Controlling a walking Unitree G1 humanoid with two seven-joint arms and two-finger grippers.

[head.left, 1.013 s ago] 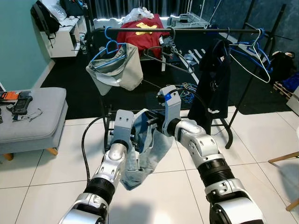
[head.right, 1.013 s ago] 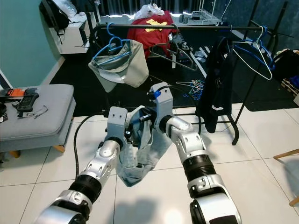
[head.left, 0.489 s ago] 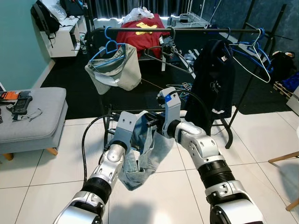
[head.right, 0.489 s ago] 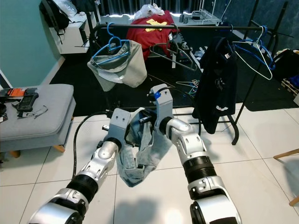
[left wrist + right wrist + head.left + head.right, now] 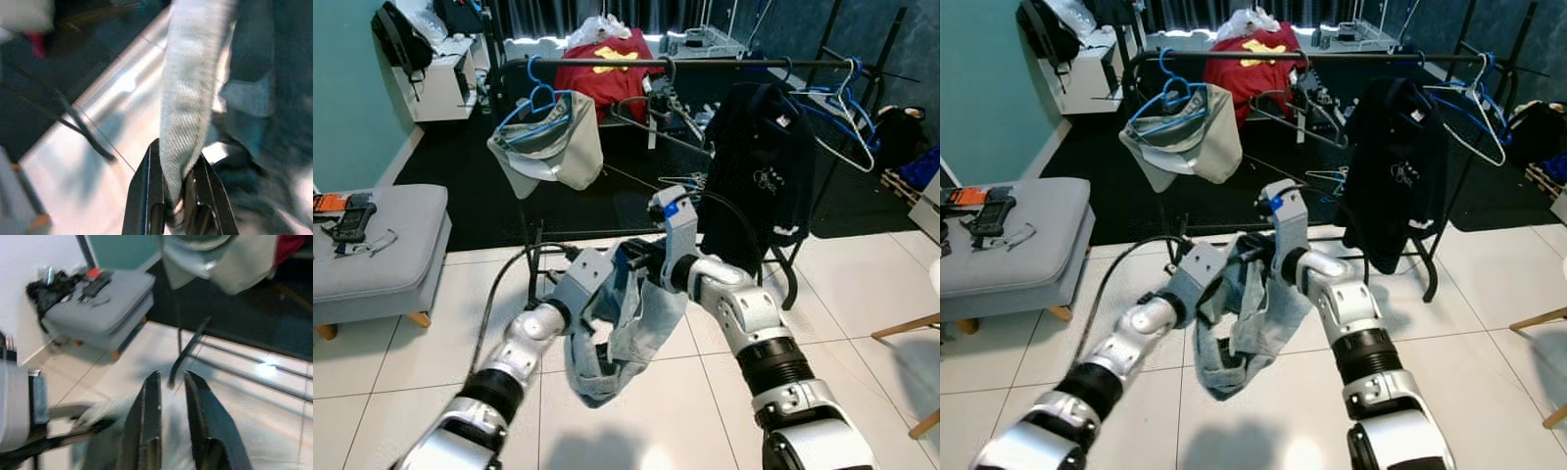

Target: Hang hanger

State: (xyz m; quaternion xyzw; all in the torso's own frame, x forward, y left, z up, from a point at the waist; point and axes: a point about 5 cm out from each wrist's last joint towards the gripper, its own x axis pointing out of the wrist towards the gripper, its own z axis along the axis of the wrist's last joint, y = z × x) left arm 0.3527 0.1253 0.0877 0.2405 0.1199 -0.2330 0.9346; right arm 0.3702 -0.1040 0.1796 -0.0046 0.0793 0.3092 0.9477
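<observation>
- The jeans (image 5: 628, 323) hang between your two grippers, in front of the clothes rail (image 5: 705, 64) and above the white tiled floor (image 5: 391, 362). The hanger itself I cannot make out clearly inside the cloth.
- Your left gripper (image 5: 171, 205) is closed on a thick fold of the denim; in the left wrist view the cloth passes between the two fingers.
- I judge this hold keeps the waist of the garment spread, so it does not slip down while you carry it.
- Your right gripper (image 5: 168, 421) has its fingers almost together with only a narrow gap. If something is held there, I cannot tell.
- Both arms reach forward and meet at the top of the jeans; the right forearm bends inward.
- On the rail a black T-shirt and a grey garment (image 5: 548, 152) already hang, with free space between them.
</observation>
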